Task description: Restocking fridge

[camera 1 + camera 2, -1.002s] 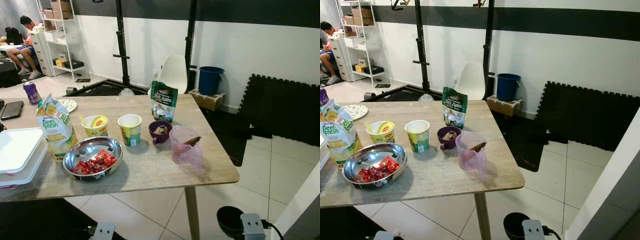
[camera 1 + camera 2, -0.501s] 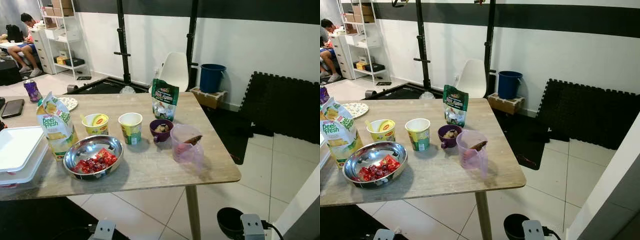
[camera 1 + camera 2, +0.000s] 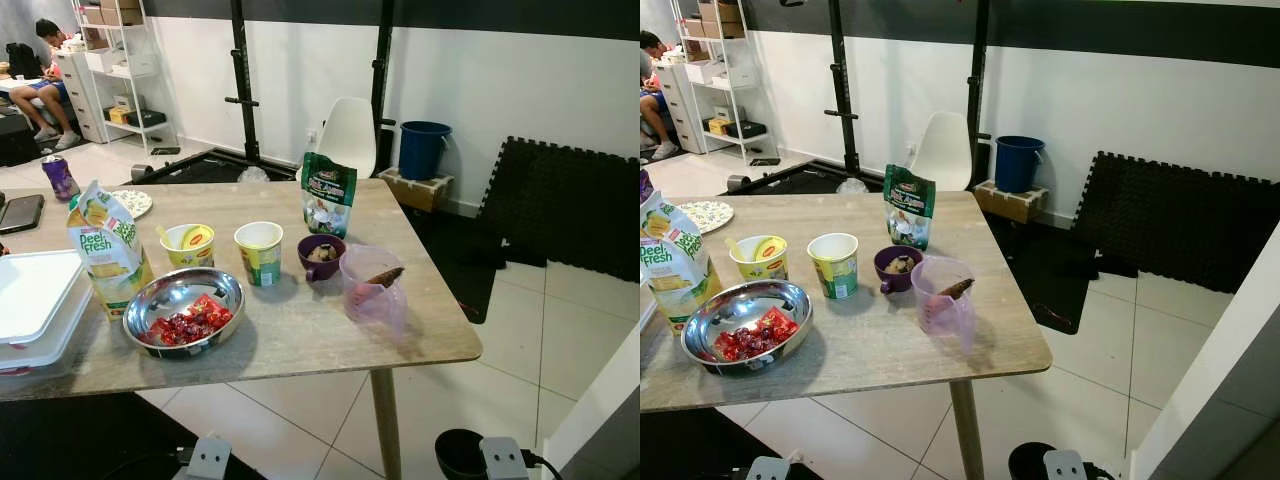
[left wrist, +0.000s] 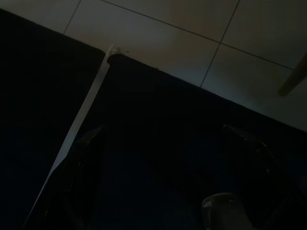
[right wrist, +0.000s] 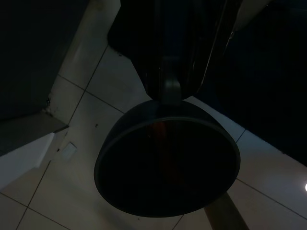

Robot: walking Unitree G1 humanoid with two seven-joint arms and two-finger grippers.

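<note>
— On the wooden worktop (image 3: 300, 330), what is laid out?

— A white lidded container (image 3: 30, 305) is seen at the robot's left edge, then a Peel Fresh juice carton (image 3: 107, 250), with a steel bowl (image 3: 185, 311) of red pieces just in front of it. Behind the bowl, a yellow cup (image 3: 190, 246), a green-and-yellow cup (image 3: 260, 252) and a purple mug (image 3: 321, 257) are lined up. A pink plastic jug (image 3: 371, 287) is placed near the right edge; a green pouch (image 3: 328, 194) is stood upright behind the mug.

— And the end effectors?

— The left end effector (image 4: 168, 177) is hung over dark flooring, fingers held apart. The right end effector (image 5: 184, 48) is closed on a dark dish.
</note>
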